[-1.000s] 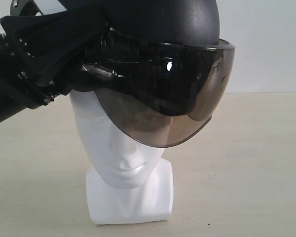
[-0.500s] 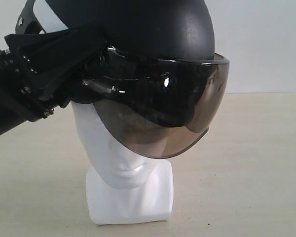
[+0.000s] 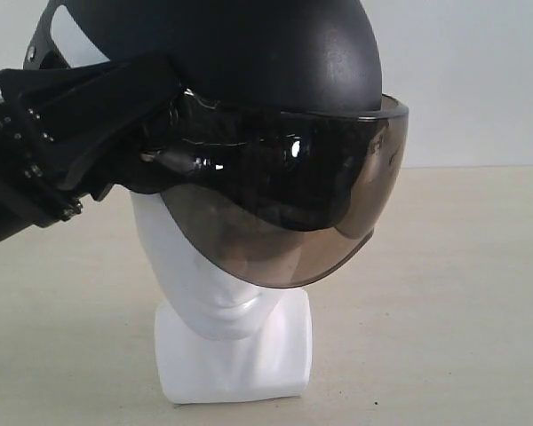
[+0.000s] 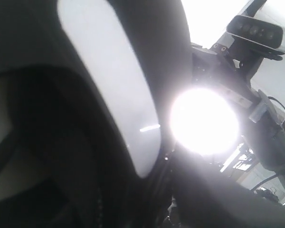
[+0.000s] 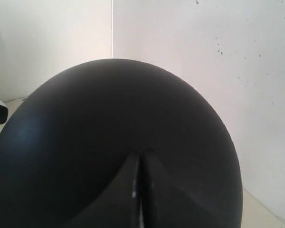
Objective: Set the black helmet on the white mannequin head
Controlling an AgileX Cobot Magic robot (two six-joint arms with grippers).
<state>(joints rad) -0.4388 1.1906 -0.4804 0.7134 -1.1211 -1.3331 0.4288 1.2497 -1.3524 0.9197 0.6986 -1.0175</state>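
Observation:
The black helmet point(image 3: 249, 53) sits over the crown of the white mannequin head point(image 3: 222, 302). Its smoky visor point(image 3: 320, 195) covers the eyes; nose, lips and squared neck base show below. My left gripper point(image 3: 164, 111) reaches in from the left, its black fingers clamped on the helmet's side rim near the pivot. The left wrist view is dark and glared, showing the helmet's edge point(image 4: 38, 156). My right gripper point(image 5: 141, 154) is shut, its joined fingertips resting against the matte helmet shell point(image 5: 109, 104). The exterior view does not show the right gripper.
The head stands on a beige tabletop point(image 3: 444, 311) before a white wall point(image 3: 471, 80). A bright lamp point(image 4: 204, 121) and a camera rig point(image 4: 254, 28) show in the left wrist view.
The helmet has come down and shifted left, settling lower over the head, and the left gripper moved down with it.

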